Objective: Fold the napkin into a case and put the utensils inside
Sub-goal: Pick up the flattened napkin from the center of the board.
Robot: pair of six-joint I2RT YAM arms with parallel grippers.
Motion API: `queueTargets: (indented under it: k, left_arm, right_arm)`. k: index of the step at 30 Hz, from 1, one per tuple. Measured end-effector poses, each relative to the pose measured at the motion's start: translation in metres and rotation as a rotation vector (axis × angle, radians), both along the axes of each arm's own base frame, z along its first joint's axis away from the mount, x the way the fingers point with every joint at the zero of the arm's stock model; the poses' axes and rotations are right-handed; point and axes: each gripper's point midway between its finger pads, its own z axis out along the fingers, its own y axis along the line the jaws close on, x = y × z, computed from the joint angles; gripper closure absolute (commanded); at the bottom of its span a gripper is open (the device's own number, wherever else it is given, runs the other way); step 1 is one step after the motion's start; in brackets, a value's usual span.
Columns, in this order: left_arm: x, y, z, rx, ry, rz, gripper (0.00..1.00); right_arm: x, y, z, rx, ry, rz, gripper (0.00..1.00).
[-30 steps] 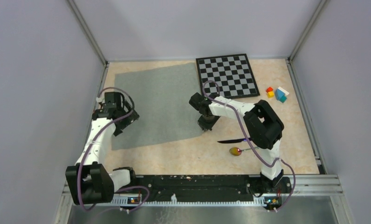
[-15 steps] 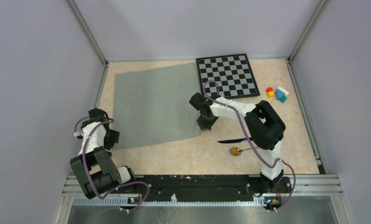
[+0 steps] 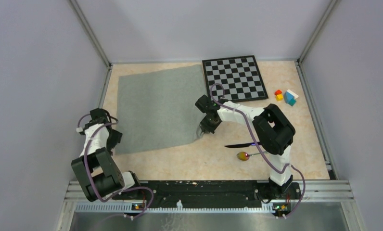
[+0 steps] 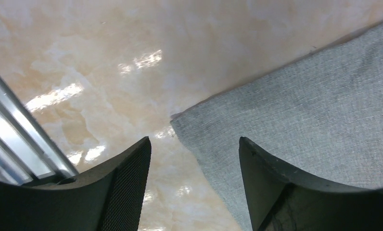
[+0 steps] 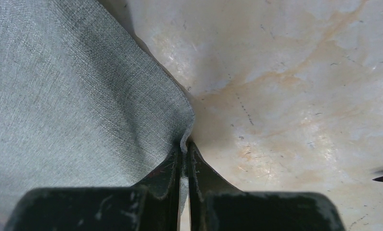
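While pinching napkin (image 3: 156, 108) corner in right claw (image 5: 185, 147), moving wide-gaping left claw (image 4: 194, 144) onto opposite near corner; starting first fold.

The left arm (image 3: 94, 142) and right arm (image 3: 237, 111) have white links between bulky black joint housings, and a thin purple cable (image 3: 218, 85) loops along each. The left fingers (image 4: 124, 187) are matte black with finely meshed pads; the right fingers (image 5: 153, 192) are black, scuffed with pale scratches.
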Motion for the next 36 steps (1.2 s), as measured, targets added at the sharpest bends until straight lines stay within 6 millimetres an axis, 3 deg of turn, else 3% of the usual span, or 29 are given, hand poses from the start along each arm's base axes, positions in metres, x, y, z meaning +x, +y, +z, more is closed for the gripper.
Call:
queueTargets:
  k: [5, 12, 18, 20, 23, 27, 32, 36]
  left_arm:
    - [0.009, -0.003, -0.013, -0.037, -0.003, -0.036, 0.30]
    - [0.003, -0.007, -0.029, -0.068, 0.054, -0.039, 0.33]
    - [0.008, -0.008, -0.032, -0.084, 0.040, -0.041, 0.43]
    - [0.009, -0.009, -0.034, -0.091, 0.044, -0.042, 0.52]
    - [0.014, -0.011, -0.036, -0.106, 0.026, -0.040, 0.79]
    - [0.020, -0.005, -0.036, -0.087, 0.007, -0.050, 0.98]
    - [0.022, -0.003, -0.030, -0.075, -0.013, -0.063, 1.00]
    - [0.017, -0.001, -0.014, -0.050, -0.023, -0.059, 1.00]
  right_arm:
    - [0.002, 0.005, 0.000, 0.031, -0.004, 0.002, 1.00]
    - [0.003, 0.006, 0.000, 0.056, -0.001, -0.002, 1.00]
    - [0.004, 0.006, 0.000, 0.070, -0.004, -0.008, 1.00]
    - [0.004, 0.006, 0.000, 0.073, -0.006, -0.010, 1.00]
    - [0.003, 0.006, 0.000, 0.080, -0.009, -0.015, 1.00]
    - [0.003, 0.005, 0.000, 0.091, -0.021, -0.016, 1.00]
    - [0.004, 0.001, 0.002, 0.074, -0.062, 0.036, 1.00]
    - [-0.002, -0.019, 0.005, -0.022, -0.123, 0.156, 1.00]
